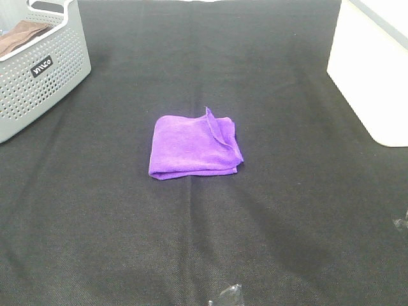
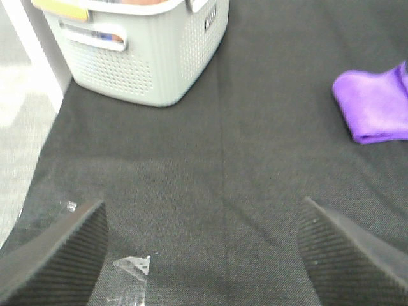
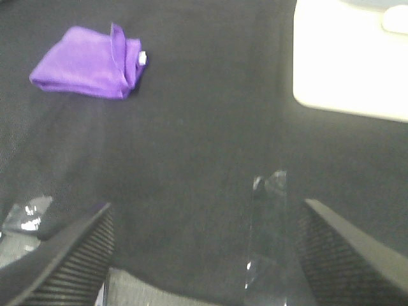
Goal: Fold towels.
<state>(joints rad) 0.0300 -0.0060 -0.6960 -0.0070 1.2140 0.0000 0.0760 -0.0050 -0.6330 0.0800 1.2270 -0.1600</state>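
Note:
A bright purple towel (image 1: 194, 146) lies folded into a small rectangle in the middle of the black table cloth, with one corner flap turned up on its right side. It also shows in the left wrist view (image 2: 376, 105) and in the right wrist view (image 3: 89, 62), where its small white tag (image 3: 142, 58) shows. My left gripper (image 2: 204, 255) is open and empty, high over the cloth well away from the towel. My right gripper (image 3: 204, 255) is open and empty too, also away from the towel. Neither arm shows in the exterior high view.
A grey perforated basket (image 1: 38, 70) holding a brown cloth (image 1: 19, 35) stands at the back left, also in the left wrist view (image 2: 143, 48). A white box (image 1: 373, 70) stands at the back right. Bits of clear tape (image 2: 134, 264) lie on the table cloth.

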